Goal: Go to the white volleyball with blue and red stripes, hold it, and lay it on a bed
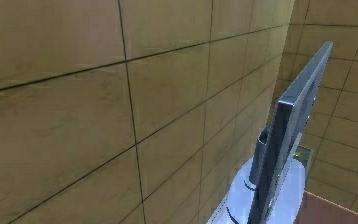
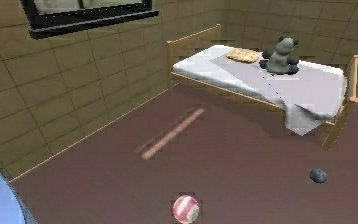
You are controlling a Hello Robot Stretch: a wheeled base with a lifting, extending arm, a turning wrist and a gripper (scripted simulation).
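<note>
Forward view is facing the tan tiled wall (image 1: 77, 110) closely; arm side view is overlooking the farther white-sheeted wooden-framed bed (image 2: 227, 74).

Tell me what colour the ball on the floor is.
The ball is white with reddish stripes; the arm side view shows it best.

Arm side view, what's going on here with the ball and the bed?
The white ball with red stripes lies on the dark floor, not yet picked up. Farther out stands the wooden-framed bed with a pale sheet, bearing a grey teddy bear and a flat yellow pillow. A long pinkish stick lies on the floor between ball and bed. Ahead, the forward view has a tan panelled wall and a grey flat screen seen edge-on.
</note>
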